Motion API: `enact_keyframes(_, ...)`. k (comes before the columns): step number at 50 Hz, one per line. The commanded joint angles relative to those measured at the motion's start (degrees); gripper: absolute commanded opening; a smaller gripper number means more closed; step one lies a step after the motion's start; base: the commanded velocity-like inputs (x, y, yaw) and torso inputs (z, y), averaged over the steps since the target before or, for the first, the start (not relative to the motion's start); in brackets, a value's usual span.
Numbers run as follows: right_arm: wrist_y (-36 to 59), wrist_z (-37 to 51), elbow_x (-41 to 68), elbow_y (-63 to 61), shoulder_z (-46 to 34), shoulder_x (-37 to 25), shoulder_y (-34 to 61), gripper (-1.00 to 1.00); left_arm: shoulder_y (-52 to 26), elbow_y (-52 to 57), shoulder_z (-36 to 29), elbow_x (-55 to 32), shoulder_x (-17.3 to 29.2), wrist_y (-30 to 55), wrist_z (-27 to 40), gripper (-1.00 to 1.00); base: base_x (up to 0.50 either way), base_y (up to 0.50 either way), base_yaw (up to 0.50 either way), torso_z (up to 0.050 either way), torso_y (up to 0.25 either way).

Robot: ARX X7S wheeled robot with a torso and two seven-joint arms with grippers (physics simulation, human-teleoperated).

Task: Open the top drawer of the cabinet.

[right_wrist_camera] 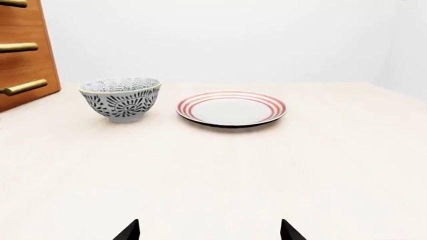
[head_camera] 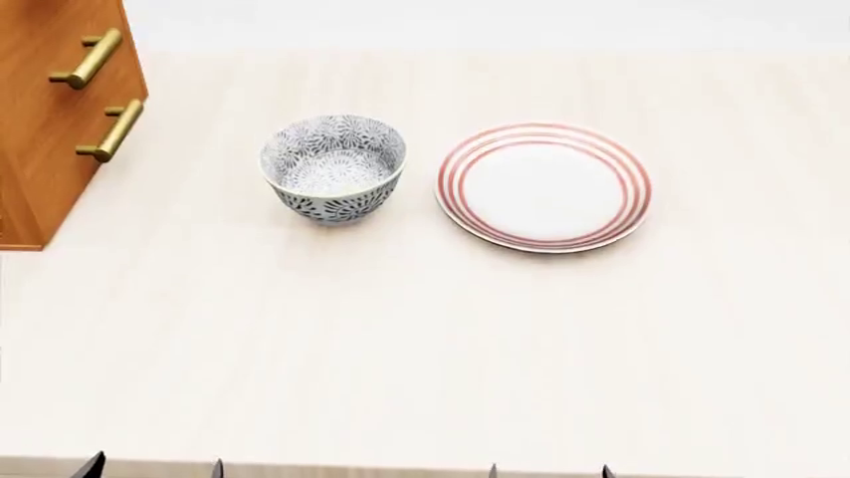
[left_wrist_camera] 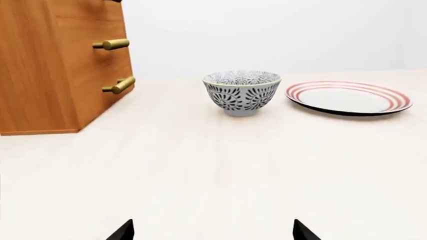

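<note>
The cabinet (head_camera: 47,129) fills the upper left of the head view, cut off by the frame edge. We see two brass bar handles (head_camera: 91,60) there. The right wrist view, upper left, shows three handles, and the topmost handle (right_wrist_camera: 13,3), barely inside the frame, should mark the top drawer (right_wrist_camera: 17,10); it looks shut.

Next in size: the red-ringed plate (head_camera: 544,186), right of centre, then the patterned bowl (head_camera: 333,167) between plate and cabinet, apart from both.

Left gripper (left_wrist_camera: 212,231): only two dark fingertips show at the bottom edge of its wrist view, set wide apart, holding nothing. Right gripper (right_wrist_camera: 209,230): same, spread and empty. Both sit low in frame, well away from the cabinet.

Risks, as we judge them: three like handles stacked close, so a reach could land on a lower drawer; the target handle sits at the frame limit, so aiming is poorly supported; a sweep leftward could clip the bowl.

Surface: pale wood-grain tabletop (head_camera: 425,339), matte. Background: plain white wall.
</note>
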State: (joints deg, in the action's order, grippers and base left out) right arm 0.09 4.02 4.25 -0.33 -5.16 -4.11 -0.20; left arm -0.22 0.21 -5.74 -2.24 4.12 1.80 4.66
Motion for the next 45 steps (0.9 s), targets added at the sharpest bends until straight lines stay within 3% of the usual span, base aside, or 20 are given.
enact_keyframes(1,-0.1,0.0,-0.1,0.0,0.1,0.0,0.1,1.0,-0.2,0.3,0.0,0.1,0.0,0.4,0.1,1.0,0.0,0.0,0.0,0.05,0.0)
enact_keyframes(37,-0.6,2.5,2.4,0.1,-2.6,-2.2,0.3,1.0,-0.2,1.6,-2.6,-1.8,2.1,1.4,3.2,1.0,0.0,0.0,0.0,0.05,0.0)
enact_keyframes(45,-1.3,2.4,3.6,-0.3,-2.9,-2.5,0.3,1.0,0.0,1.6,-3.5,-2.1,2.6,0.9,3.3,1.0,0.08,0.0,0.0,0.001,0.0)
